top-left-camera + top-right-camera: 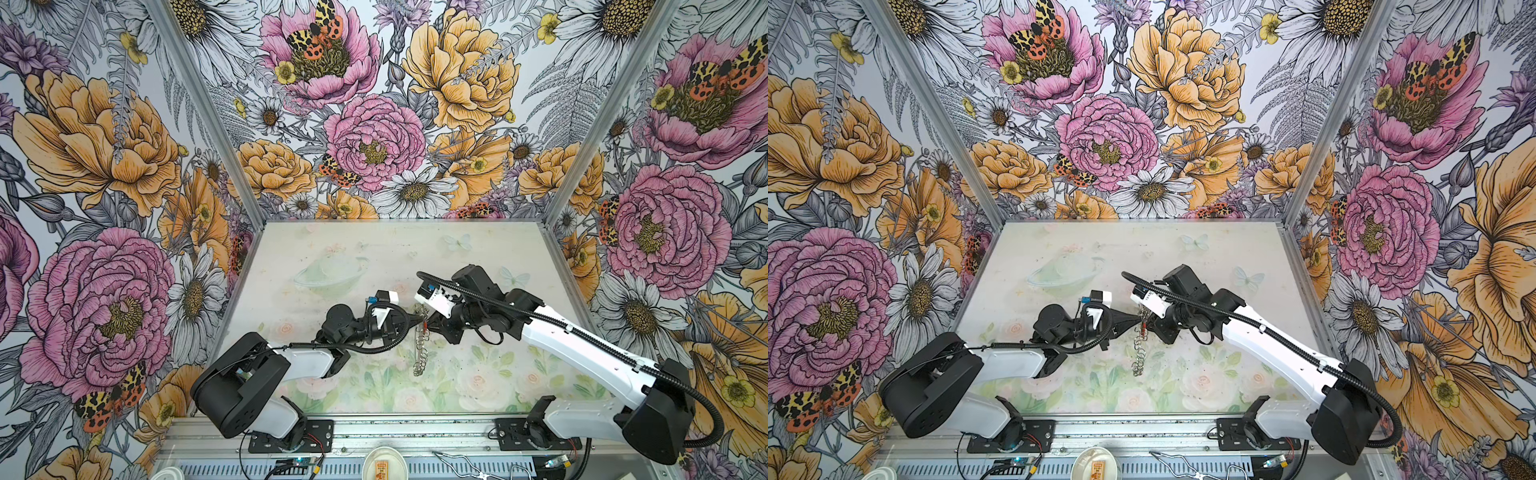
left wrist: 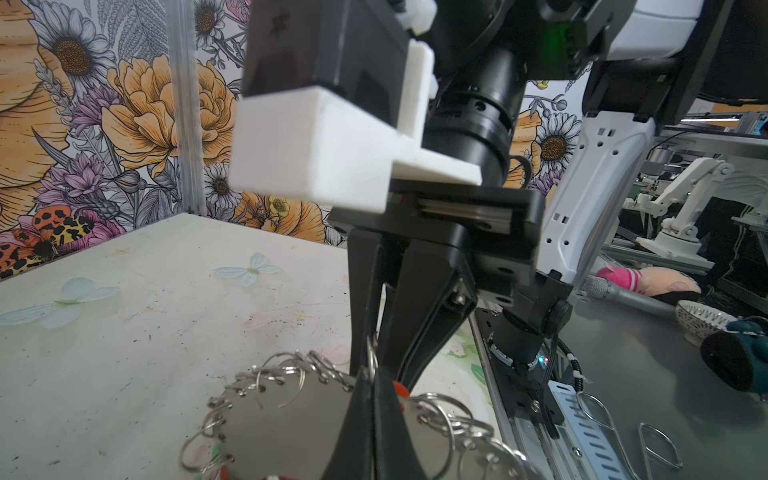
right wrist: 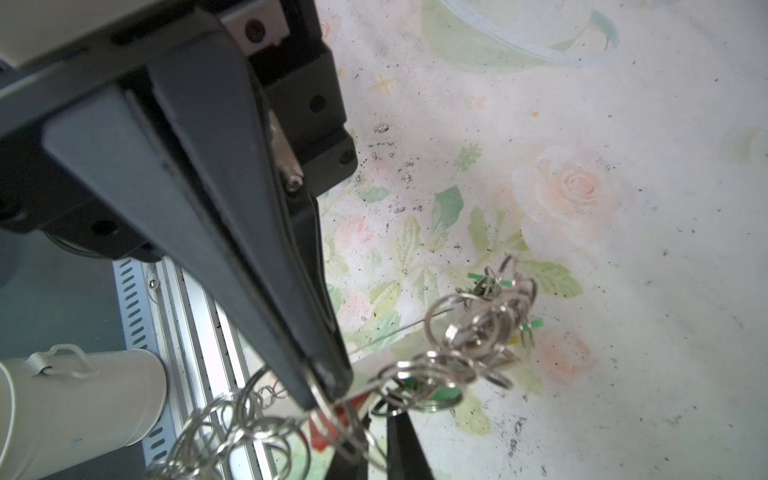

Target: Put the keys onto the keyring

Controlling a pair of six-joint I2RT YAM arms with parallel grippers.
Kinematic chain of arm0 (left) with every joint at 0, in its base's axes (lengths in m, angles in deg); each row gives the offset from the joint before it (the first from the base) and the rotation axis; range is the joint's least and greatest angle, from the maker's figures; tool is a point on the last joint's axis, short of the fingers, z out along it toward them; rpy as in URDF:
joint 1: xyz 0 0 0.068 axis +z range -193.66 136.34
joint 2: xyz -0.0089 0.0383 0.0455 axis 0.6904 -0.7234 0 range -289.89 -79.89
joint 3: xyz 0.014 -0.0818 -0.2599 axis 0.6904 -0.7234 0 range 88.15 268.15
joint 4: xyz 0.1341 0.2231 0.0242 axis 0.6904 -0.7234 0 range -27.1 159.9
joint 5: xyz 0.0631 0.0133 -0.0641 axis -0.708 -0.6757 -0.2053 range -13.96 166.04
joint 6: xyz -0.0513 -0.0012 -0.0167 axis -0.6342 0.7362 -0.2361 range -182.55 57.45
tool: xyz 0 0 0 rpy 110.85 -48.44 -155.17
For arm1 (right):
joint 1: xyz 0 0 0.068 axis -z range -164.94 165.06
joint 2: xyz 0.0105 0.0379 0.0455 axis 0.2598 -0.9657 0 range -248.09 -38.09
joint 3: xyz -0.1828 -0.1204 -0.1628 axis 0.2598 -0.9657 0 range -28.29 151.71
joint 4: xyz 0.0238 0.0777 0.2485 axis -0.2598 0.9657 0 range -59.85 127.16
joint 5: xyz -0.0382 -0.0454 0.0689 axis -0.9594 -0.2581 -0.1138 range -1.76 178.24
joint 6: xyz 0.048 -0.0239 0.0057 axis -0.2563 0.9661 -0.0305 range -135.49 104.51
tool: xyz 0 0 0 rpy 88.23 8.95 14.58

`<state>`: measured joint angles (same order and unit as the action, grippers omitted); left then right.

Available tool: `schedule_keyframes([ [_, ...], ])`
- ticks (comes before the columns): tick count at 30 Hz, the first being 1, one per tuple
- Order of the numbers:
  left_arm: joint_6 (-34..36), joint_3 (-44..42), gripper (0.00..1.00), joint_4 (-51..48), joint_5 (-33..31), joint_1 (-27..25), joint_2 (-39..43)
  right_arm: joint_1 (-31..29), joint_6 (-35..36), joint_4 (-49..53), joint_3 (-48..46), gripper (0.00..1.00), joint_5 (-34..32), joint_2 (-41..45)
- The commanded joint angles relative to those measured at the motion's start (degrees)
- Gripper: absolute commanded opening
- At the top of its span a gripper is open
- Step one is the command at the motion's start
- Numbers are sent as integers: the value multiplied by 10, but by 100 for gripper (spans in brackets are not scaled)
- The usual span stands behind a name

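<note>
— Steel plate and wire: the keyring (image 1: 420, 351) hangs edge-on above the middle of the table (image 1: 316, 245), caught between both arms.

— How will it handle?

— The plate looks stiff and light. The fringe of small rings I judge loose and slippery, apt to swing and tangle. Grip the flat plate to steady it, and a single ring for threading.

— That partly matches the poses. The left gripper (image 2: 368, 386) comes in from nine o'clock with its forearm low and nearly level, jaws closed on one split ring at the plate's rim.

— The right gripper (image 3: 328, 395) reaches in from three o'clock with its wrist rolled. Its tips are slightly apart at a red key, just beside the left gripper's ring.

— Where are the other keys?

— A green key (image 3: 442, 392) sits among the rings already. The rest are too blurred to count. Nothing lies loose on the table that I can see.
</note>
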<state>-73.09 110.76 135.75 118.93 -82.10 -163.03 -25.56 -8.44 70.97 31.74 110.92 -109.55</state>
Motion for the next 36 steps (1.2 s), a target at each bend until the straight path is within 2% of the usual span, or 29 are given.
schedule_keyframes([
  [1, -3, 2, 0, 23, 6, 8, 19, 7, 14, -20, -13, 15, 3, 37],
  [8, -6, 2, 0, 9, 39, 18, 34, 8, 31, -26, -28, 17, 10, 64],
  [14, -16, 8, 0, 9, 70, 19, 30, 8, 33, -62, -39, 25, 22, 86],
  [26, -24, 17, 0, 13, 80, 16, 23, 4, 16, -92, -50, 35, 46, 72],
  [36, -36, 15, 0, 32, 82, 15, 16, 3, 21, -95, -52, 12, 80, 60],
])
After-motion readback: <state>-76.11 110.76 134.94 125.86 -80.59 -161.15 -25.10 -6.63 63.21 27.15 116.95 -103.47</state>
